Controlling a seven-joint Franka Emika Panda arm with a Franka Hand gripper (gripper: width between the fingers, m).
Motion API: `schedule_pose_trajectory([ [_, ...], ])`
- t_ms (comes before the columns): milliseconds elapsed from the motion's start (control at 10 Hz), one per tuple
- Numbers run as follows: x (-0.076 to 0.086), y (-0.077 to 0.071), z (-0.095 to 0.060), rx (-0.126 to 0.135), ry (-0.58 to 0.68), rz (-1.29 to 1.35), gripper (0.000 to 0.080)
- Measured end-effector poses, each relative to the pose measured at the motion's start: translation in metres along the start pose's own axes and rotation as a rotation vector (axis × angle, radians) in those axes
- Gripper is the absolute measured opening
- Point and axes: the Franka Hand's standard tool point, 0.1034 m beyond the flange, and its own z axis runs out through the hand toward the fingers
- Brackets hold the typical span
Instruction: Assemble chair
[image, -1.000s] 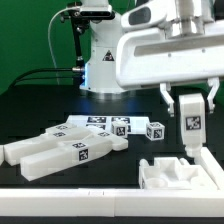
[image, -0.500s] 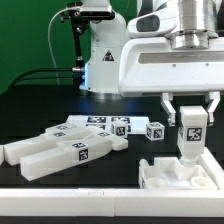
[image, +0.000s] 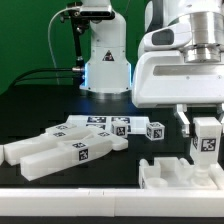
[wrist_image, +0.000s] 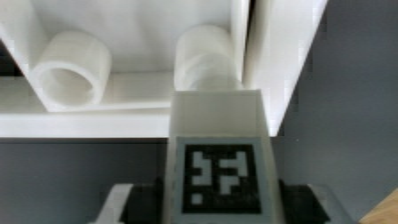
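Grips with the pincer (image: 204, 127) an upright white bar (image: 205, 143) of the chair, one finger (image: 186, 118) on each side, jaws part-way apart and clamped on it. Shows a square black-and-white tag on the bar's face, turned toward the exterior camera. Holds the bar over a white blocky seat piece (image: 172, 175) at the exterior view's right, at the front of the black tabletop (image: 40, 115); cannot tell whether the bar's lower end touches it.

From the wrist camera, shows the same grip: pincer (wrist_image: 217, 203) around the tagged bar (wrist_image: 222, 140), a grey finger (wrist_image: 128, 203) flat against each flank. Beyond the bar's far end, shows the seat piece (wrist_image: 89, 118) with two rounded sockets, the bar roughly in line with one socket (wrist_image: 205, 62) and apart from the other socket (wrist_image: 71, 78).

Farther out, toward the exterior view's left, leaves the loose chair parts lying on the tabletop: two long bars (image: 55, 152) side by side, flat tagged pieces (image: 98, 123) behind them, and a small tagged block (image: 153, 130) nearest the pincer, yet well apart from it.

Behind all this, the arm's white base (image: 105, 55) against a green backdrop (image: 30, 40).
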Motion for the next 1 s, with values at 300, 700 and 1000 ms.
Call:
schedule_pose_trajectory([
  [300,0.0,0.004,0.005,-0.005,0.002,-0.008,0.0284],
  [700,0.006,0.003,0.01,-0.005,0.022,-0.021,0.0285],
  [1000,0.002,0.004,0.014,-0.008,0.016,-0.031,0.0285],
])
